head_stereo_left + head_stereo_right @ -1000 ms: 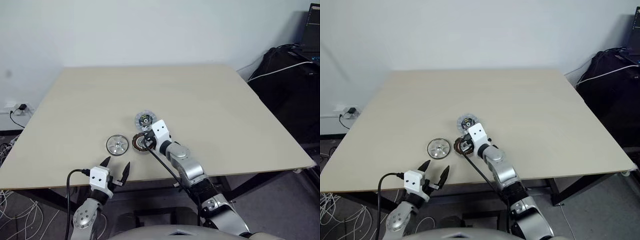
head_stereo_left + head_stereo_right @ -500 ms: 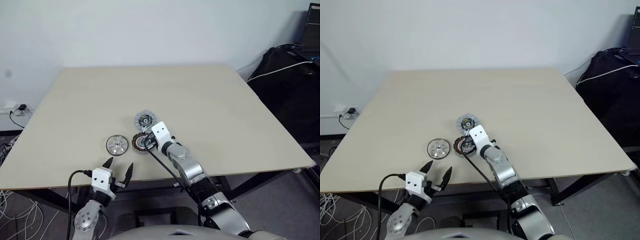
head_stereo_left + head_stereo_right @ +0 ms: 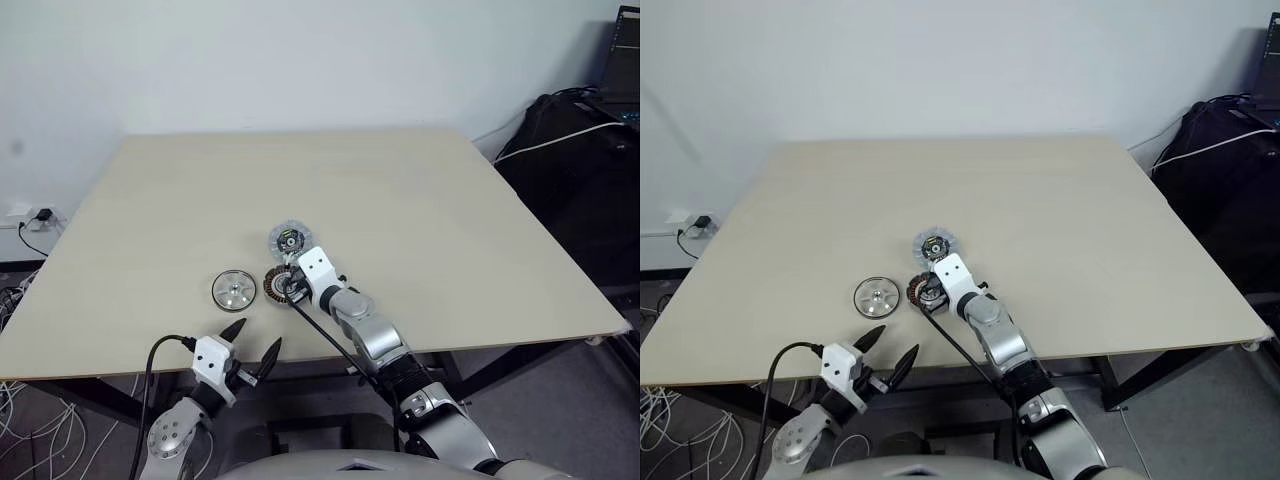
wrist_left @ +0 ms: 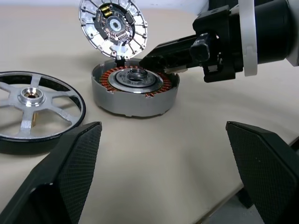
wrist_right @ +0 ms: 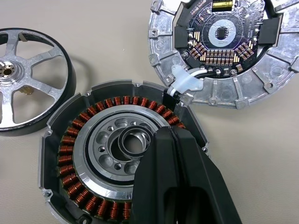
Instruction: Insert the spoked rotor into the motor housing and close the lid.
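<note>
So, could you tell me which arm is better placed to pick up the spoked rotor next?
Left: its open left gripper hangs at the table edge nearest the spoked rotor, while the shut right gripper rests over the motor housing.

The left gripper (image 3: 250, 345), with its 2 black pointed fingers (image 4: 70, 161) spread wide apart, hangs low and holds nothing. The right arm is stretched forward and bent toward the left. The right gripper (image 3: 292, 284) has its 2 black fingers (image 5: 175, 182) pressed together, tips pointing down and forward.
</note>
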### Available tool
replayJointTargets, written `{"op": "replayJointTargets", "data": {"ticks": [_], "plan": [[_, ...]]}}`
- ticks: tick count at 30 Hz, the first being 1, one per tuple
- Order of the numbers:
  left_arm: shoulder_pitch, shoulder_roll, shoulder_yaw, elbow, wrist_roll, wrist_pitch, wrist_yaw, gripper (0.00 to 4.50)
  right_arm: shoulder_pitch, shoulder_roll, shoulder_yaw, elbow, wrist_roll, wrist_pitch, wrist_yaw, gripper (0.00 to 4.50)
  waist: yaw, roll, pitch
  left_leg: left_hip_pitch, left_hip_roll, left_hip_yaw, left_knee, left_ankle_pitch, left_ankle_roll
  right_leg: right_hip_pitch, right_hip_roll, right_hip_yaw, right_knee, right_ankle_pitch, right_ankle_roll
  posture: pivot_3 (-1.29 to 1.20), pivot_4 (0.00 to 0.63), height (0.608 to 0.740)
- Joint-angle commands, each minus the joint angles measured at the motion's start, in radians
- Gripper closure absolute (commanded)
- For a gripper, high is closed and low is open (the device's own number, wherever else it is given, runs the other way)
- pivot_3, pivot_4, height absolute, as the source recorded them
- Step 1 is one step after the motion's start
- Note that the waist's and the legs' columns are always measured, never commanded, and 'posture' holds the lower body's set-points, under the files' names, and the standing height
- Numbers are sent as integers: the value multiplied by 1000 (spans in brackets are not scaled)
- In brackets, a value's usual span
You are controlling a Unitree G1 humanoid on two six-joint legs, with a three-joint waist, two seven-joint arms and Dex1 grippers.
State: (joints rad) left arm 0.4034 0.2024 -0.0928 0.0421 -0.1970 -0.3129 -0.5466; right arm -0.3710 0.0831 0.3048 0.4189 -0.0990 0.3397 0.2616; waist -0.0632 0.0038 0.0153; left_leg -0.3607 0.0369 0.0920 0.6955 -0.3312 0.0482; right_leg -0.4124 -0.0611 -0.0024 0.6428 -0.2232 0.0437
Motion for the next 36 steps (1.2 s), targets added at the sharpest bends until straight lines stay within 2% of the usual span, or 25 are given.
{"op": "replayJointTargets", "data": {"ticks": [1, 11, 18, 27, 31, 36], "plan": [[-16, -8, 13, 8, 14, -35, 23, 0, -24, 8, -5, -25, 2, 2, 0, 4484, 0, 0, 0, 0, 0, 0, 0, 0, 0, 0, 0, 0, 0, 0, 0, 0, 0, 740], [-31, -75, 66, 81, 66, -126, 167, 0, -20, 12, 2, -29, 2, 8, 5, 4484, 1, 0, 0, 0, 0, 0, 0, 0, 0, 0, 0, 0, 0, 0, 0, 0, 0, 740], [-26, -80, 61, 104, 53, -137, 147, 0, -18, 14, 13, -30, 4, 11, 13, 4484, 1, 0, 0, 0, 0, 0, 0, 0, 0, 0, 0, 0, 0, 0, 0, 0, 0, 740], [18, -83, 44, 48, 61, -132, 143, 0, -14, 15, 21, -35, 0, 12, 20, 4484, 0, 0, 0, 0, 0, 0, 0, 0, 0, 0, 0, 0, 0, 0, 0, 0, 0, 740], [58, -101, 6, -6, 96, -127, 169, 0, -15, 14, 8, -36, -10, -31, -17, 4484, 0, 0, 0, 0, 0, 0, 0, 0, 0, 0, 0, 0, 0, 0, 0, 0, 0, 740], [35, -87, 9, -15, 85, -97, 175, 0, -20, 22, -13, -38, -7, -102, -55, 4484, 2, 0, 0, 0, 0, -1, 0, 0, 0, 0, 0, 0, 0, 0, 0, 0, 0, 740]]}}
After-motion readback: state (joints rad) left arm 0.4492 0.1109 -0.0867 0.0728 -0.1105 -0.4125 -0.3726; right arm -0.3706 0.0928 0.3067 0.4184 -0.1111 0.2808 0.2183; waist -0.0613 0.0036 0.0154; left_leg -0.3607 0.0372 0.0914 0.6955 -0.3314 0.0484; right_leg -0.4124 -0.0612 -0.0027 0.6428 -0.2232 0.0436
